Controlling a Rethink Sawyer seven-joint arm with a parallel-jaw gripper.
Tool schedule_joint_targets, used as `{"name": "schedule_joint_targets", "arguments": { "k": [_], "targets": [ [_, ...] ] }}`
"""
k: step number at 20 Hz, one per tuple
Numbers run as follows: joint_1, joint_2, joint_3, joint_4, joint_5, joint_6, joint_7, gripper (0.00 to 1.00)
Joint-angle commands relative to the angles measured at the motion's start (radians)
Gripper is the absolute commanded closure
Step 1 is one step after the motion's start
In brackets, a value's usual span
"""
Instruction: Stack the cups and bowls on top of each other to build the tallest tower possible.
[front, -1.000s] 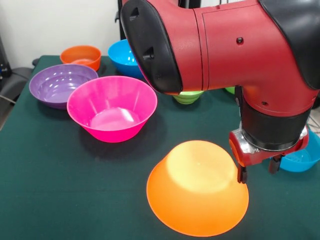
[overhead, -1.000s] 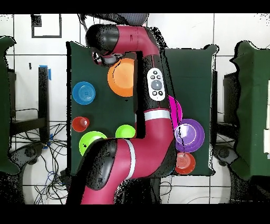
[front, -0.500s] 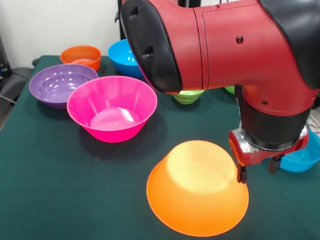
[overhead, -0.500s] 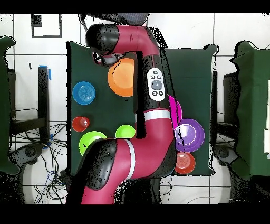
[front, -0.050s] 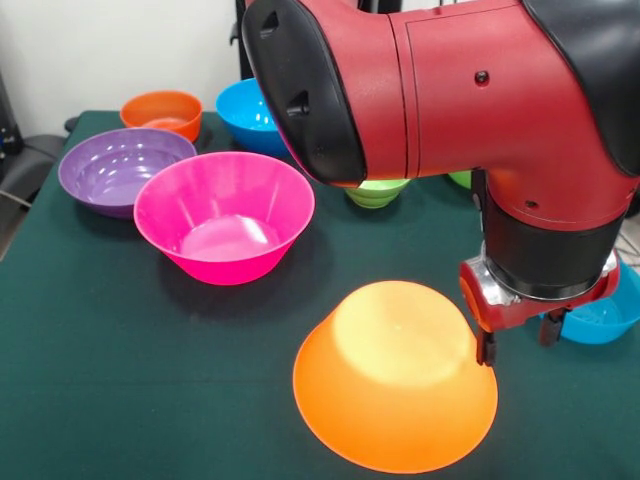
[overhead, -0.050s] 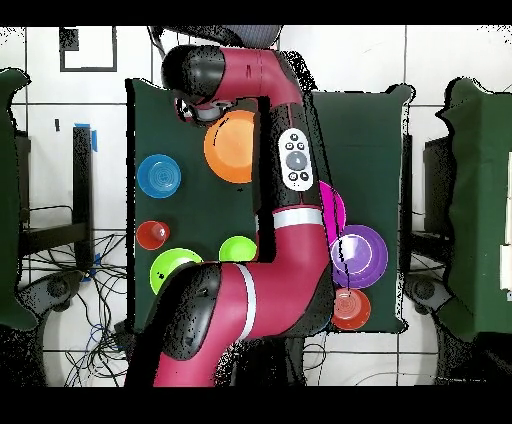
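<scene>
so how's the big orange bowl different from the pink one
The big orange bowl sits rim down, its flat base on top; the pink bowl stands upright, showing its inside. The orange bowl is beside the gripper, while the pink bowl sits apart, next to the purple bowl. Both are large, glossy and flared.

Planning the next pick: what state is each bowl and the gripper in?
Large orange bowl: rim down, nothing on it.
Pink bowl: upright, empty.
Purple bowl: upright, empty.
Small orange bowl: upright.
Gripper: open, beside the large orange bowl, holding nothing.
</scene>
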Motion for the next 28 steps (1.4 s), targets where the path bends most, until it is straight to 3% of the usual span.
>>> {"name": "schedule_joint_targets", "arguments": {
  "k": [1,14,28],
  "targets": [
    [0.02,-0.009,-0.008,0.043,0.001,0.043,0.007,0.0],
    [0.011,-0.043,-0.011,0.068,0.018,0.066,0.002,0.0],
    [-0.079,-0.157,-0.032,0.18,0.05,0.107,-0.105,0.0]
  ]
}}
